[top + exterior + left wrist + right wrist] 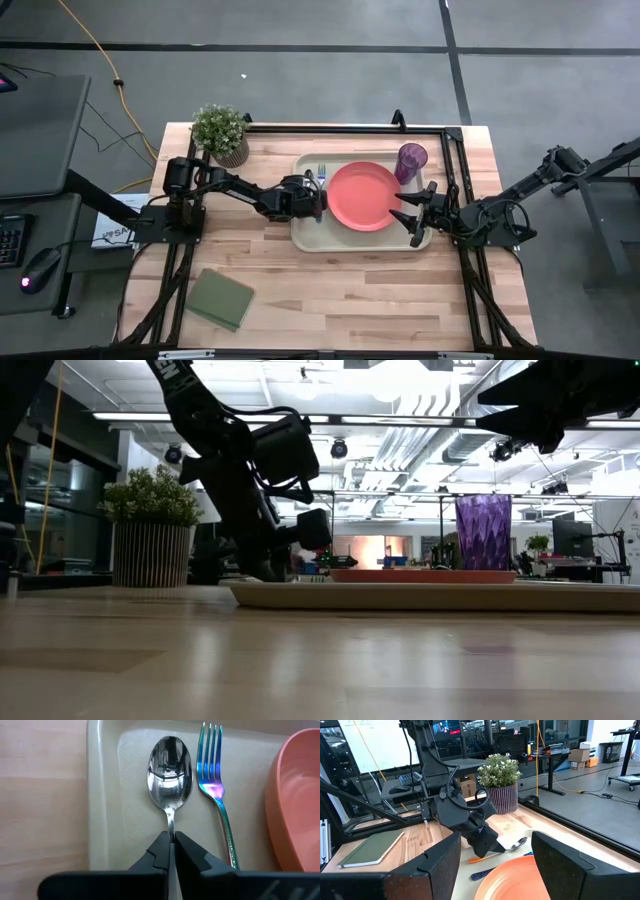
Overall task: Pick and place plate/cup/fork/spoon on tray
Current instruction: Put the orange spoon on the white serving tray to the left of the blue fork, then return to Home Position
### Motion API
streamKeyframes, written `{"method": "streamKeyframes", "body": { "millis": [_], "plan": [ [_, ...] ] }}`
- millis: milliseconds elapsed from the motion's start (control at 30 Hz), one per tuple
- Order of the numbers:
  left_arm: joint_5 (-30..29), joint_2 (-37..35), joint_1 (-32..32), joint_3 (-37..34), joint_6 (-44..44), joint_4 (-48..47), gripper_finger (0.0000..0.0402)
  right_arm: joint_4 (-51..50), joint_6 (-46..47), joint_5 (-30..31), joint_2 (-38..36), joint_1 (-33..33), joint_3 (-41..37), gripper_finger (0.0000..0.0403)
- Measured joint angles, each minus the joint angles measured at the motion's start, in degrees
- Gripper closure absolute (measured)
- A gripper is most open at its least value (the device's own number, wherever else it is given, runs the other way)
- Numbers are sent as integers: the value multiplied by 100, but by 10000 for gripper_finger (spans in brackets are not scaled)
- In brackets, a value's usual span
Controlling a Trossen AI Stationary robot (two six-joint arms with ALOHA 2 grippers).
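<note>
in the left wrist view the left gripper (171, 851) is clenched on the spoon (170, 770), its dark fingers hiding the orange handle; only the silver bowl and a short neck show. the spoon lies in the tray (102, 795) near its rim, bowl up and mirror-bright, with the fork (216, 785) just beside it, tines iridescent blue-violet, handle cut off by the gripper. the plate (295, 800) is cropped at the edge. farther across, the right gripper (418, 212) hangs spread wide and empty over the plate's far side. the purple cup (411, 160) stands in the tray's corner.
</note>
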Motion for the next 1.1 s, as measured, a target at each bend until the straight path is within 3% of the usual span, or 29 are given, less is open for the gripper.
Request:
{"method": "streamKeyframes", "body": {
  "millis": [667, 867, 1100],
  "plan": [
    [-61, -145, -11, -2, 475, -115, 287, 2, 2, -26, 0, 0, 0, 167],
    [-435, -840, -79, -4, 1019, -713, 279, -5, 2, -33, 2, 0, 0, 167],
    [-1186, -2326, -615, -4, 1670, -1834, 279, -171, 145, -42, 2, 0, 0, 167]
  ]
}}
